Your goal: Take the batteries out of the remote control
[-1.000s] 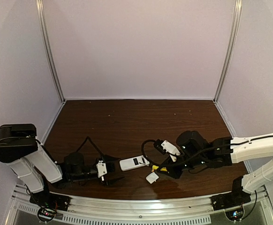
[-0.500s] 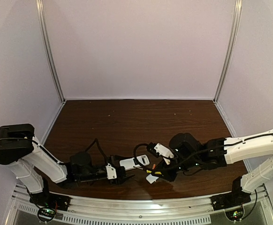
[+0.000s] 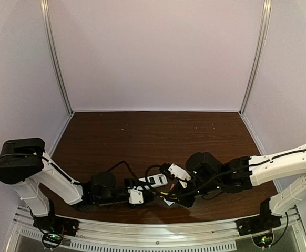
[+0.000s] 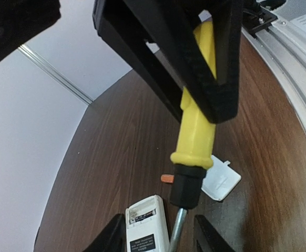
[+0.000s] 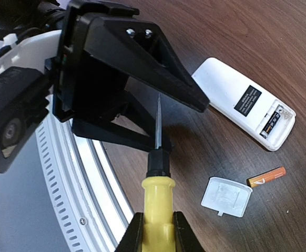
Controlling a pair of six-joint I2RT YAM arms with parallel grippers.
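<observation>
The right jaws were clamped hard on the handle of the yellow-handled screwdriver (image 4: 196, 123). The left jaws stood partly open astride its thin metal shaft, with a gap showing on either side, so they gripped nothing yet.

The remote control (image 5: 237, 97) lay face down near the middle of the table's (image 5: 279, 42) near edge, just beyond the meeting jaws. Its compartment was open, and what looked like one cell was still seated inside. An orange battery (image 5: 266, 177) lay loose on the table between the remote's open end and the small white cover (image 5: 226, 196).

The likeliest trouble seemed to lie in the handover. A slim round shaft gives the left jaws little to bite on, so if the right jaws let go early the tool could pivot or drop onto the remote. It could also flick the loose battery, which would roll readily. If both arms pulled while both were clamped, the screwdriver could twist out of either grip. Its tip, low beside the remote, could shove the handset aside.

A second earlier the left arm (image 3: 63, 184) had been well to the left of the remote and clear of the right arm (image 3: 279, 165). Since then it had reached rightward along the near side of the remote while the right arm had come leftward, and the left jaws had narrowed. The remote itself had hardly shifted.
</observation>
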